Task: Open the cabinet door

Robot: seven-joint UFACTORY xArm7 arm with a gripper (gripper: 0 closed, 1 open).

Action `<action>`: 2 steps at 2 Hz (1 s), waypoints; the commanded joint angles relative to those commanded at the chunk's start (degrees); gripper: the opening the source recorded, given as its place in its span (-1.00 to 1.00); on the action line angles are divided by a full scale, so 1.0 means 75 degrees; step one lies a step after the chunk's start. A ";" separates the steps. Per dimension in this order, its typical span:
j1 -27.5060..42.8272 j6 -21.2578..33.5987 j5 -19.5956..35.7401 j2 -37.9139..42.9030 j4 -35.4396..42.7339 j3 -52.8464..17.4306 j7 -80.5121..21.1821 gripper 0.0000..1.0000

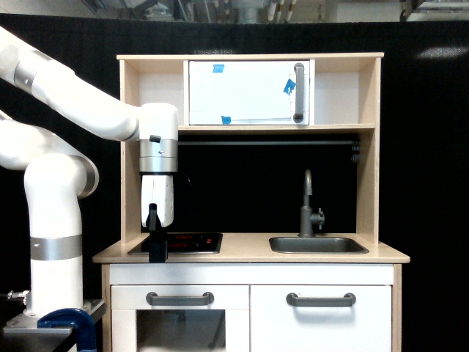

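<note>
Toy kitchen, seen front on. Landmark: the sink (318, 245), set in the table (249, 255) toward the exterior view's right.

Cabinet door (321, 323): directly below the sink, in the lower front. Plain white panel, grey bar handle (321, 299) lying level near its top edge. Door sits flush with the front, closed. Nothing touches it.

Oven door (180, 323): below and to the exterior view's left of the sink, beside the cabinet door. Own grey bar handle, glass window under it.

Faucet (308, 205): just behind the sink, upright, dark grey.

Cooktop (183, 243): on the table, well to the exterior view's left of the sink. Dark, with faint red marks.

Upper door (248, 92): above the sink on the top shelf. White, vertical handle at its right edge, bits of blue tape on it.

Arm (73, 103): white, comes in from the exterior view's left, wrist pointing straight down, well apart from the sink and from the cabinet door.

Hand (157, 246): black, hangs in front of the table's front edge, before the left part of the cooktop; contact unclear from here. Fingers read as one dark block, so I cannot tell how far apart they stand. Appears to hold nothing.
</note>
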 joint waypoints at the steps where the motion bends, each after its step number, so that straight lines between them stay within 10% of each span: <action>1: -0.0008 0.0000 0.0006 0.0005 0.0001 -0.0076 -0.0056 1.00; 2: -0.0180 -0.0253 -0.0081 0.0348 0.0089 -0.0165 -0.0034 1.00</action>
